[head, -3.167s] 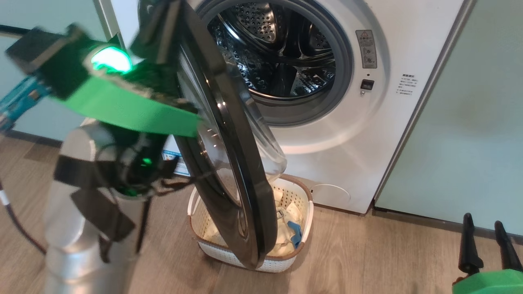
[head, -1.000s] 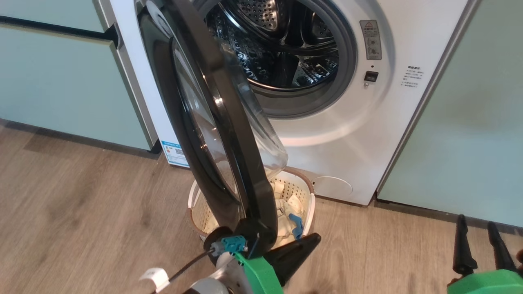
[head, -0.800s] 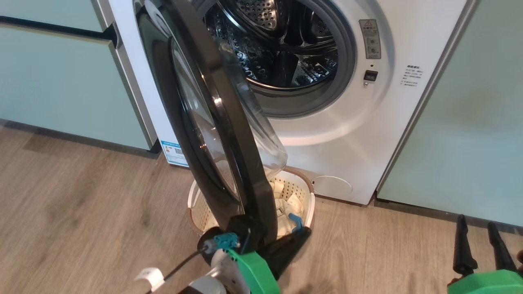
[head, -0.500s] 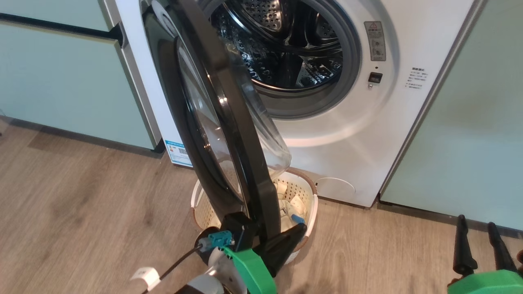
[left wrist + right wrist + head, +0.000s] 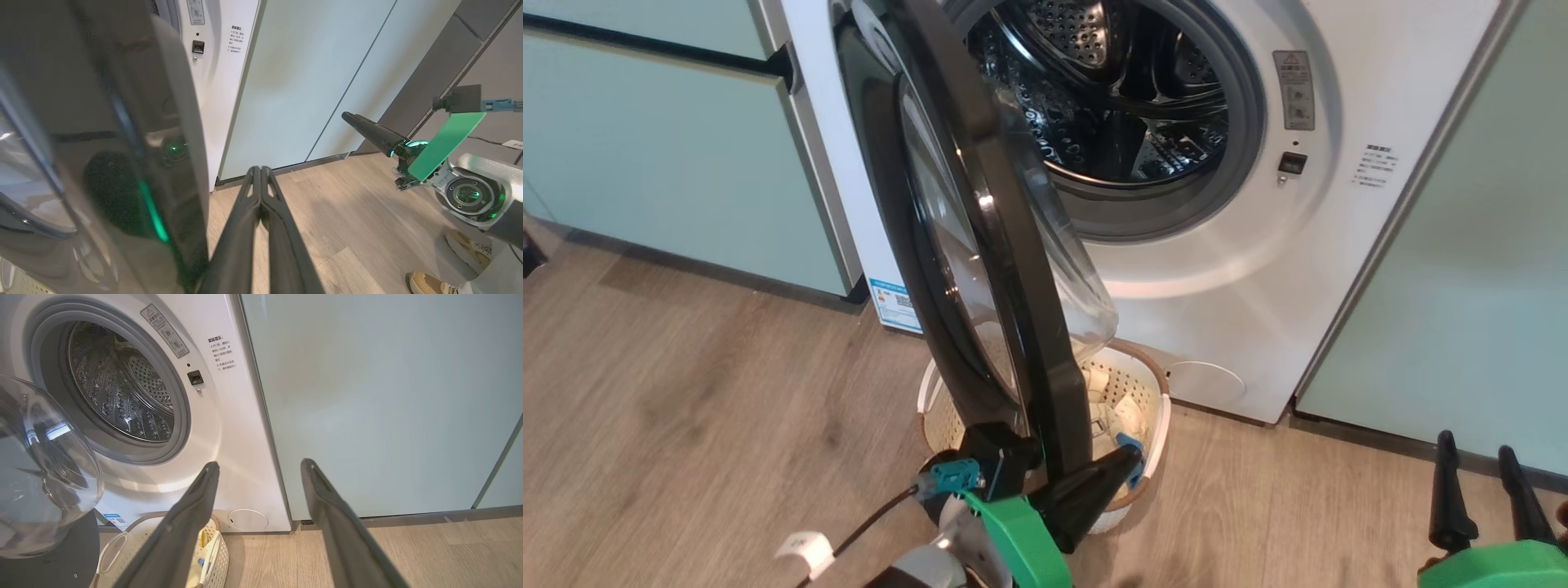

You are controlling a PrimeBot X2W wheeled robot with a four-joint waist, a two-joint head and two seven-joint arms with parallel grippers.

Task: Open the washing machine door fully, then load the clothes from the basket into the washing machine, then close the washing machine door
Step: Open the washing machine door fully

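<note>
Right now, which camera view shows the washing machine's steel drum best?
The right wrist view: the drum lies nearly whole and unobstructed, perforations clear. In the head view the washing machine door covers its left part and the picture's top edge cuts it. In the left wrist view the door stands before it.

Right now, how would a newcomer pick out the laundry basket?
Start at the big white washing machine between pale-green cabinets. On the floor below its swung-out door sits the basket. It alone is small, cream, perforated and brown-rimmed, with clothes inside.
</note>
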